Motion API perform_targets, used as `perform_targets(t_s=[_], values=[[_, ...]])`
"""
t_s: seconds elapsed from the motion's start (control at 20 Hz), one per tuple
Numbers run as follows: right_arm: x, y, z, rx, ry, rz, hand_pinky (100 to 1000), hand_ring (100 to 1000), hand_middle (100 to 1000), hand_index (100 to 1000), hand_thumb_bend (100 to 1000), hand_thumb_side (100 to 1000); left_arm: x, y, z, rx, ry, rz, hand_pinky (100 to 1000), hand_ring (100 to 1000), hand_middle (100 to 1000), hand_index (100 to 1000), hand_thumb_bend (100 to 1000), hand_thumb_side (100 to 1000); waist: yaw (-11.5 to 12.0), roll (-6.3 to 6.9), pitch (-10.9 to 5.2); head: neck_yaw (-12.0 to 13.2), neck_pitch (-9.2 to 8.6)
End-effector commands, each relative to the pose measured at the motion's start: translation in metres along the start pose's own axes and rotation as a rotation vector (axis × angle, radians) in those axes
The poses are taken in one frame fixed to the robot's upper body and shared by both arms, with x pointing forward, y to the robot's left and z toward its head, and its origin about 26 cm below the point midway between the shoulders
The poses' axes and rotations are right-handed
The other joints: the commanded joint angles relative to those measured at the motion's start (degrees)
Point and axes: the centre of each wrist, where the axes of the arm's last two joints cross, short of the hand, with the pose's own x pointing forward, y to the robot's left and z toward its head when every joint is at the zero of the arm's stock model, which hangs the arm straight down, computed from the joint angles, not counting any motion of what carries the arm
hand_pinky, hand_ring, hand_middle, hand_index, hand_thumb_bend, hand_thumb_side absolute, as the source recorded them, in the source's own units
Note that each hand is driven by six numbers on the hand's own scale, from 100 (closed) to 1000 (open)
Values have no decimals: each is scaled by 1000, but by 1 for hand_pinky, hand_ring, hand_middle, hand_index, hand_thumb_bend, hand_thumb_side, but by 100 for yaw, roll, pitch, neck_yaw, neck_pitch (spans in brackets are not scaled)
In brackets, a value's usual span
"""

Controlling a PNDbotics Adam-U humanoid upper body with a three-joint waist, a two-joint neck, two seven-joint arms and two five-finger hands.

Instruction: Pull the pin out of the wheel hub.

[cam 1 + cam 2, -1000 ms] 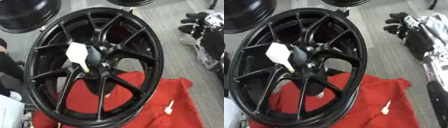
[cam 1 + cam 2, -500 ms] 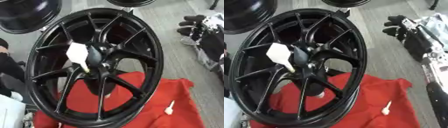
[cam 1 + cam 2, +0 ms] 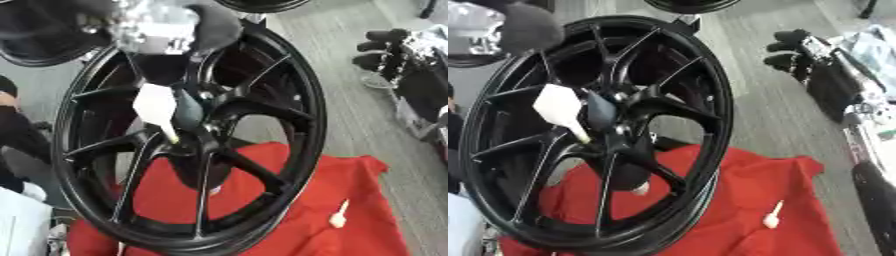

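The left hand (image 3: 162, 27) hung blurred just above the white pin (image 3: 156, 108), which sat in the black wheel hub (image 3: 194, 116); its fingers could not be made out. The right hand (image 3: 798, 50) stood far right, fingers open on nothing.

Blurred left hand (image 3: 162, 25) at top edge, fingers unclear, wheel hub (image 3: 197, 112) partly behind white pin (image 3: 157, 107)

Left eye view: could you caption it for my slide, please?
White pin still seated in black wheel hub; right hand waits aside.
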Motion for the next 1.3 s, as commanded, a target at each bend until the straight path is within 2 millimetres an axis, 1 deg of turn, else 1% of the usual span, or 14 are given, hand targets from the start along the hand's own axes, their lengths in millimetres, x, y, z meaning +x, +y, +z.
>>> perform_targets(t_s=[0.05, 0.1, 0.15, 0.2, 0.25, 0.3, 0.35, 0.55, 0.65, 0.8, 1.0, 1.3], values=[[9, -4, -1, 10, -11, 36, 922, 764, 737, 829, 100, 728, 0, 4, -10, 26, 56, -14, 851, 819, 828, 874, 260, 741, -11, -35, -150, -6, -23], [9, -4, -2, 11, -11, 36, 922, 764, 737, 828, 100, 729, -3, 2, -15, 11, 66, -9, 869, 834, 842, 886, 283, 739, -17, -32, -148, -11, -23], [9, -4, -2, 11, -11, 35, 922, 764, 737, 828, 100, 729, -5, 0, -18, -8, 73, -5, 869, 834, 842, 886, 283, 739, -21, -31, -147, -14, -22], [9, -4, -2, 11, -10, 36, 922, 763, 737, 828, 100, 731, -8, -2, -21, -33, 76, 2, 885, 844, 845, 887, 337, 678, -23, -27, -145, -22, -15], [9, -4, -2, 12, -9, 36, 922, 763, 737, 828, 100, 731, -11, -4, -23, -57, 76, 6, 893, 849, 837, 884, 394, 643, -24, -25, -144, -26, -11], [9, -4, -2, 13, -9, 37, 921, 763, 737, 828, 100, 731, -14, -6, -24, -81, 76, 10, 897, 852, 834, 883, 441, 632, -25, -22, -142, -33, -11], [9, -4, -2, 14, -9, 38, 921, 763, 737, 828, 100, 730, -17, -9, -26, -100, 77, 10, 902, 855, 834, 879, 486, 602, -26, -21, -140, -39, -11], [9, -4, -2, 17, -10, 40, 922, 763, 737, 828, 100, 731, -36, -20, -32, -143, 105, 3, 911, 857, 826, 874, 601, 509, -26, -24, -133, -42, -16], [9, -4, -2, 17, -9, 41, 921, 763, 736, 828, 100, 732, -47, -24, -34, -154, 126, -2, 919, 861, 825, 874, 631, 496, -26, -25, -129, -38, -18], [9, -4, -2, 19, -8, 43, 922, 763, 736, 828, 100, 734, -61, -31, -35, -171, 151, -6, 926, 866, 821, 873, 651, 500, -28, -25, -121, -44, -11], [9, -4, -2, 20, -8, 45, 922, 763, 736, 828, 100, 734, -74, -40, -35, -194, 170, -9, 935, 872, 824, 877, 668, 511, -30, -23, -113, -56, 4], [9, -4, -2, 21, -9, 46, 921, 762, 736, 827, 100, 734, -91, -52, -31, -216, 210, -6, 940, 877, 826, 880, 684, 490, -30, -19, -105, -70, 10]])
